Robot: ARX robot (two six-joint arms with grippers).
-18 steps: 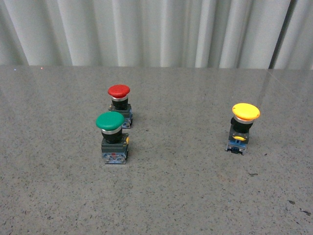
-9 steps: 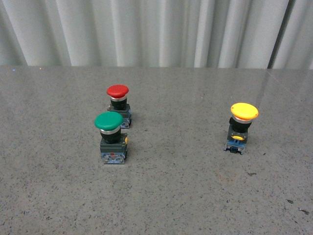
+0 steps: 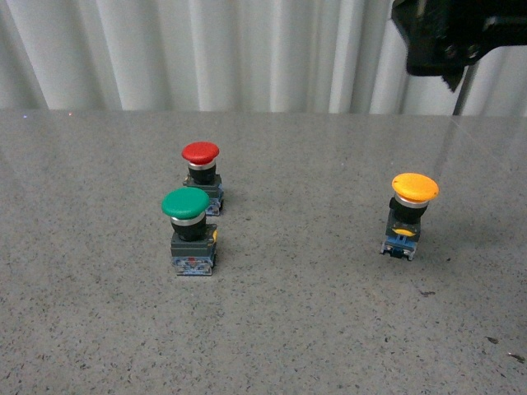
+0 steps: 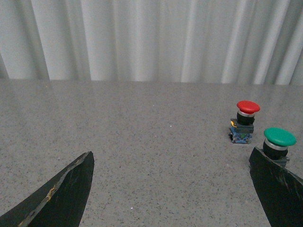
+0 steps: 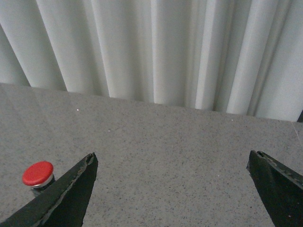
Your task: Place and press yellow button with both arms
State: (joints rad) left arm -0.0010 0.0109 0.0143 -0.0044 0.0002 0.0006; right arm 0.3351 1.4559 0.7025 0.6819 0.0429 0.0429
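1. Yellow button (image 3: 409, 216) stands upright on the grey surface (image 3: 313, 313), right of centre in the front frame, untouched.
2. Green button (image 3: 189, 232) and red button (image 3: 202, 174) sit close together, left of centre.
3. Left claw (image 4: 170, 156) and right claw (image 5: 173, 155) both gape wide, holding nothing.
4. Right arm (image 3: 457, 37) shows black in the upper right corner.

A pleated white curtain (image 3: 206, 53) fills the top of the frame, hanging in soft vertical folds behind a grey speckled table (image 3: 313, 329). The tabletop spans the whole lower frame and shows a faint sheen at upper right under even, diffuse light. A narrow dark gap (image 3: 461, 99) splits the curtain at upper right.
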